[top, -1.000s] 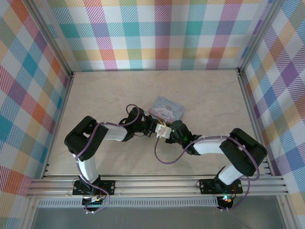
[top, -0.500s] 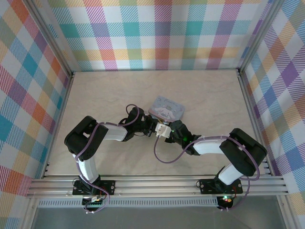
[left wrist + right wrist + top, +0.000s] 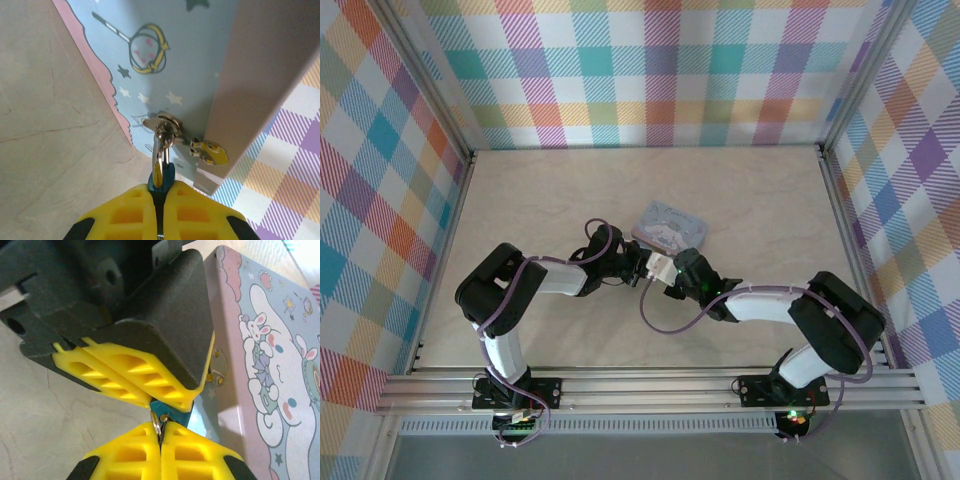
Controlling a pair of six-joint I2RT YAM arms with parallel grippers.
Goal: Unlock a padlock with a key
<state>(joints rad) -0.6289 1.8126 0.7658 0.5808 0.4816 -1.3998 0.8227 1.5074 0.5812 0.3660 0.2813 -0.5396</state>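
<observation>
Padlock (image 3: pixel 163 179): blue body clamped in left gripper (image 3: pixel 159 194). Shackle (image 3: pixel 159 145) passes through the hasp (image 3: pixel 162 122) on the tin (image 3: pixel 195 60).
Key (image 3: pixel 157 424): thin silvery piece pinched in right gripper (image 3: pixel 161 434), touching the padlock's underside.
Both grippers meet just beside the tin, mid-table (image 3: pixel 550 190).

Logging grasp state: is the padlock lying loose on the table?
No, the left gripper pinches the padlock by its blue body, shackle hooked to the tin.

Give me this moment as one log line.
left gripper: shut on padlock | shackle: hooked through tin clasp | right gripper: shut on likely key, at padlock base
</observation>
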